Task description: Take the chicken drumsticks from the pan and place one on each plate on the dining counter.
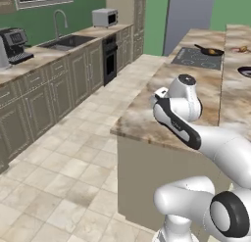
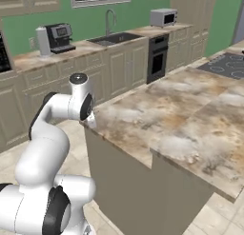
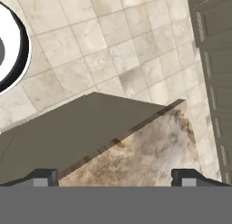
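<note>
Black pan (image 1: pixel 210 51) on far cooktop (image 1: pixel 197 58), gripper (image 3: pixel 115 175) wide open above worktop corner (image 3: pixel 158 146)

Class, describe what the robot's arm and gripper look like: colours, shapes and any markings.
The arm is glossy white with rounded, tube-like links, black bands at the joints and grey round caps. The gripper has two small dark, blocky fingertips with paler grey pads. No cables are visible, but there is a small marking on the wrist's black panel.

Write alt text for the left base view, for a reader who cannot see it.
A white robot arm rises at lower right beside a marble island worktop in a green-walled kitchen. Far along it, a black pan holding something golden-brown sits on the grey cooktop. A tiled floor and cabinets with a sink run along the left.
</note>
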{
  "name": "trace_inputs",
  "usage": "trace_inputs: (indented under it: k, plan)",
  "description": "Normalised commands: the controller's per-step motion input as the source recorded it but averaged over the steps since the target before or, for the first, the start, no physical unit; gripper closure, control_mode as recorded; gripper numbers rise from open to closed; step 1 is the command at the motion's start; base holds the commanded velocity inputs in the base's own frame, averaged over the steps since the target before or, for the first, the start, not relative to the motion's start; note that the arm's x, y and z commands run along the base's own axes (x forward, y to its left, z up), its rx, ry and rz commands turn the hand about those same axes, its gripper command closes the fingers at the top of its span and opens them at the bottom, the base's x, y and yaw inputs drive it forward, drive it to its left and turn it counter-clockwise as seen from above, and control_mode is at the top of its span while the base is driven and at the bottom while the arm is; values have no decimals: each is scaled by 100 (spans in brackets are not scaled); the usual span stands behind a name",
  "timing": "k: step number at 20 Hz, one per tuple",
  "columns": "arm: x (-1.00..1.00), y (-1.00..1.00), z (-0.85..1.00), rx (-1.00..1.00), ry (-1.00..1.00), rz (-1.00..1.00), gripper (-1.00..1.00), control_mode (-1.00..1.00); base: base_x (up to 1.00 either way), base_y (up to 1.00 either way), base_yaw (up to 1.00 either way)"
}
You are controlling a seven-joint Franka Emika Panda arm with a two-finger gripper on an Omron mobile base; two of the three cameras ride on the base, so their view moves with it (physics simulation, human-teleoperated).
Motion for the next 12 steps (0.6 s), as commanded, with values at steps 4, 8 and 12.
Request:
trace_inputs:
  k: [4,8,12]
  plan:
    - [0,0,0,0,0,0,-100,100,52,100,-41]
    - [0,0,0,0,0,0,-100,100,35,100,-41]
    - [0,0,0,0,0,0,-100,100,25,100,-42]
